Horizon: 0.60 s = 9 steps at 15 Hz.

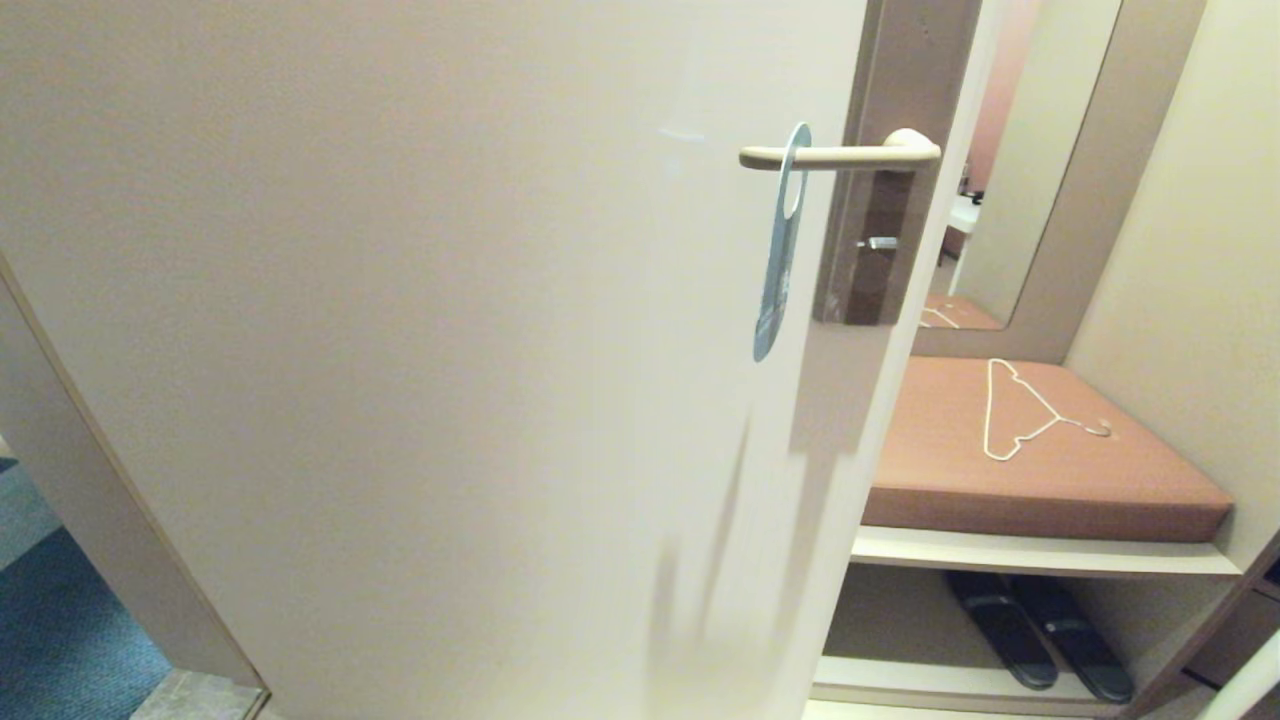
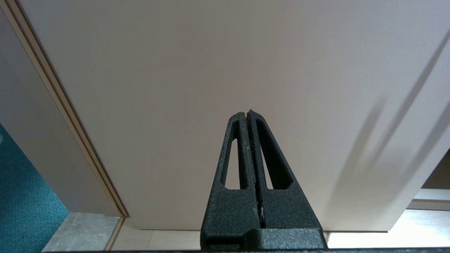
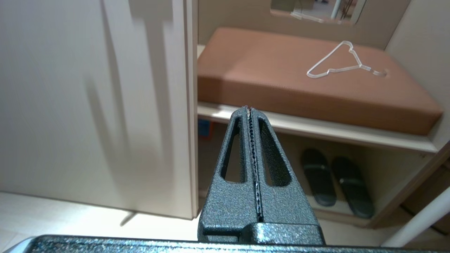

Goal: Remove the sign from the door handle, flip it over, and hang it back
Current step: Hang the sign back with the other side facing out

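The light blue sign [image 1: 780,262] hangs by its hole on the cream door handle [image 1: 840,155] and shows nearly edge-on against the pale door [image 1: 420,330]. The handle sits on a brownish-grey plate [image 1: 880,200]. Neither arm shows in the head view. My left gripper [image 2: 247,113] is shut and empty, low down, facing the bare door face. My right gripper [image 3: 249,108] is shut and empty, low down by the door's edge [image 3: 191,105], facing the bench. The sign and handle are out of both wrist views.
A brown bench cushion [image 1: 1040,450] to the right of the door carries a thin white wire clothes hanger [image 1: 1020,410]. Dark slippers [image 1: 1040,635] lie under the bench. A mirror [image 1: 1010,150] stands behind it. The door frame [image 2: 66,116] and teal carpet [image 2: 24,196] are at the left.
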Tool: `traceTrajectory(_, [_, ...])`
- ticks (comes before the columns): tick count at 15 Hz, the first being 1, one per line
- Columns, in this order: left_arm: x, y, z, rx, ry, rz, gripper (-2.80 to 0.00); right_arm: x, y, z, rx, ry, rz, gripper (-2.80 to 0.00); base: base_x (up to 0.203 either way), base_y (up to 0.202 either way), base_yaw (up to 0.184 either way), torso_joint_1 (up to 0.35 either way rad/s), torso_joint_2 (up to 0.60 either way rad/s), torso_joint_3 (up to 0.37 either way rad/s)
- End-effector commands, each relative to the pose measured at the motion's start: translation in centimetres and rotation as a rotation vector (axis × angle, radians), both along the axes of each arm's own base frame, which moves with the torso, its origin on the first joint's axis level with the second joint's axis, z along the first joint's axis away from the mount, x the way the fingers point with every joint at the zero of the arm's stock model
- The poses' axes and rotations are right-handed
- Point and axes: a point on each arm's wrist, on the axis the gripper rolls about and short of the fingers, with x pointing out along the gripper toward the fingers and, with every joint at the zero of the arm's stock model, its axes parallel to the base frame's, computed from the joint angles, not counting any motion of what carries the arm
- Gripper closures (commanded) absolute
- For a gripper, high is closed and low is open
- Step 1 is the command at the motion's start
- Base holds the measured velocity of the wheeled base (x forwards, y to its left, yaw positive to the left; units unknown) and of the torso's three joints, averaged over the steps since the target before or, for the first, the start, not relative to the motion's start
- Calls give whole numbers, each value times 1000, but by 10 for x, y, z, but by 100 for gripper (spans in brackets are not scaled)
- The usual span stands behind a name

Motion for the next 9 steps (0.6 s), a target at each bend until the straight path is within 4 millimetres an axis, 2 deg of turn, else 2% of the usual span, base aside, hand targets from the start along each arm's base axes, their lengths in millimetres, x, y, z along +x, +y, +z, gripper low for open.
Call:
traceTrajectory(1, [0, 0, 0, 0, 2, 0, 0, -2, 0, 8, -7, -27, 7, 0, 0, 0, 0, 0, 0, 0])
traceTrajectory(3, [0, 0, 0, 0, 2, 0, 0, -6, 1, 27, -3, -65, 26, 0, 0, 0, 0, 0, 0, 0])
traceTrajectory(5, [0, 0, 0, 0, 2, 0, 0, -1, 1, 52, -1, -44, 35, 0, 0, 0, 0, 0, 0, 0])
traceTrajectory(7, [0, 0, 0, 0, 2, 0, 0, 14, 1, 91, 5, -25, 60, 0, 0, 0, 0, 0, 0, 0])
traceTrajectory(9, [0, 0, 0, 0, 2, 0, 0, 40, 2, 138, 7, -37, 90, 0, 0, 0, 0, 0, 0, 0])
